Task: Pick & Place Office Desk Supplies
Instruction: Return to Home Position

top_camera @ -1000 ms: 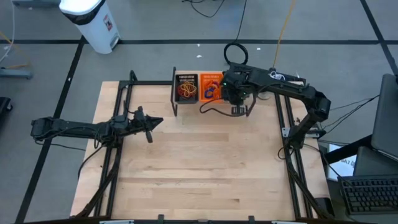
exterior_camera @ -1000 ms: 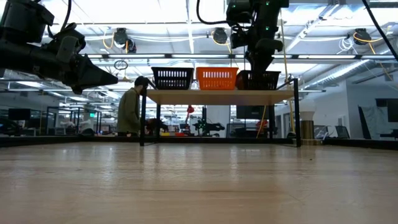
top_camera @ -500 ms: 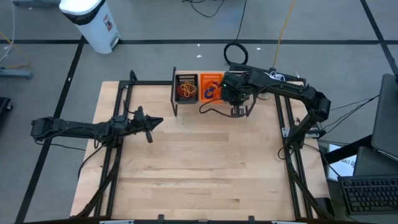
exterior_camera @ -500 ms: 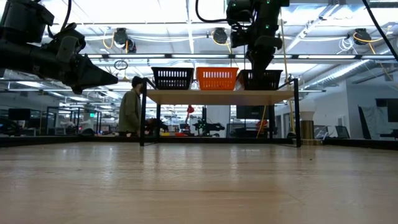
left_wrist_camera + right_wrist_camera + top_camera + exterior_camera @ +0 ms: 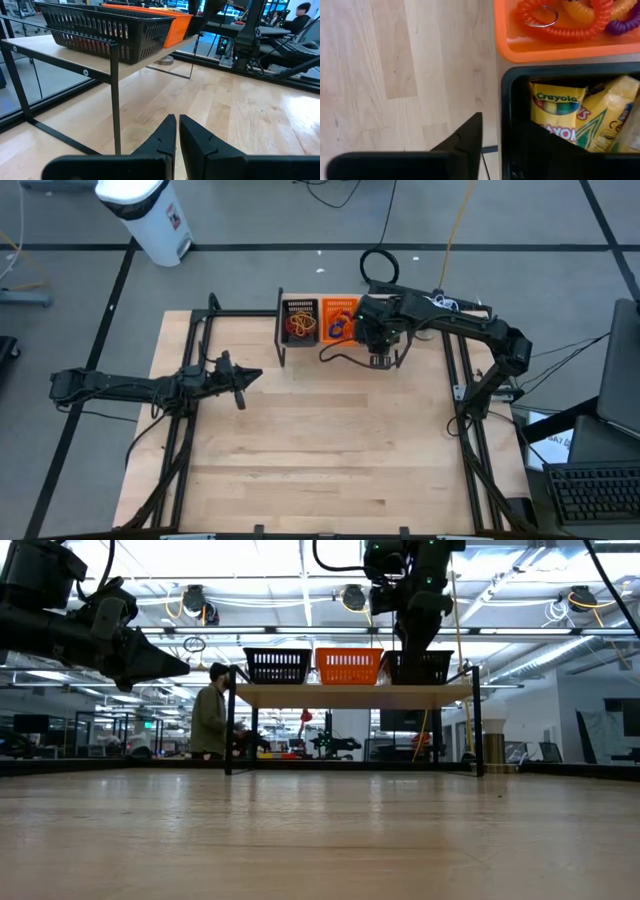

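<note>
A low shelf (image 5: pixel 330 345) at the table's far edge bears three baskets. The left black basket (image 5: pixel 300 322) holds red and brown rubber bands. The orange basket (image 5: pixel 545 47) holds orange and purple coil rings (image 5: pixel 565 22). The right black basket (image 5: pixel 506 100) holds yellow Crayola packets (image 5: pixel 555 112). My right gripper (image 5: pixel 499 122) hangs open over this basket's near-left corner, one finger outside the wall and one inside; it also shows in the high view (image 5: pixel 379 345). My left gripper (image 5: pixel 177 120) is shut and empty, held level over the table's left part (image 5: pixel 255 376). My right gripper points down with the black basket's wall (image 5: pixel 506 130) between its fingers; I cannot tell whether a finger touches it.
Bare wooden table top (image 5: pixel 320 450) lies in front of the shelf. The shelf's thin black legs (image 5: pixel 115 100) stand ahead of my left gripper. A cable (image 5: pixel 340 358) trails below the shelf. A person (image 5: pixel 210 715) stands in the room beyond the table.
</note>
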Available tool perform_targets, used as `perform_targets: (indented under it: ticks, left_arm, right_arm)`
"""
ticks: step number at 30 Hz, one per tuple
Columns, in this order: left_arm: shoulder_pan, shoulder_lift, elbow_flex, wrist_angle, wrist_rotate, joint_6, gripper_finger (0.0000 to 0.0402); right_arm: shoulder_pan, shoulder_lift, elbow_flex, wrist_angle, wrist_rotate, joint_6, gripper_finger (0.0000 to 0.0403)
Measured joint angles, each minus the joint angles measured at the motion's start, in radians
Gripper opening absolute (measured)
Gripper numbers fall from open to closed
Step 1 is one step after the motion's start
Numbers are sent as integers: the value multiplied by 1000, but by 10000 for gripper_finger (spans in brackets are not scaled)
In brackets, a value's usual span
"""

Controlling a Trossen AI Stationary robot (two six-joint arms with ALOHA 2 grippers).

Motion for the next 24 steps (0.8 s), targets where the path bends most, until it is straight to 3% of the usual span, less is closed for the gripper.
perform_targets:
  ticks: [8, 14, 20, 24]
  left_arm:
    - [0, 0, 0, -4, 0, -4, 24]
    - [0, 0, 0, -57, -37, -7, 24]
    - [0, 0, 1, -6, -56, 33, 24]
    - [0, -1, 37, 22, -52, 126, 24]
  right_arm:
    - [0, -20, 0, 3, 3, 2, 153]
    - [0, -108, 0, -15, 1, -5, 184]
    - [0, -282, 0, -19, -3, 6, 196]
    - [0, -443, -3, 12, -74, 33, 188]
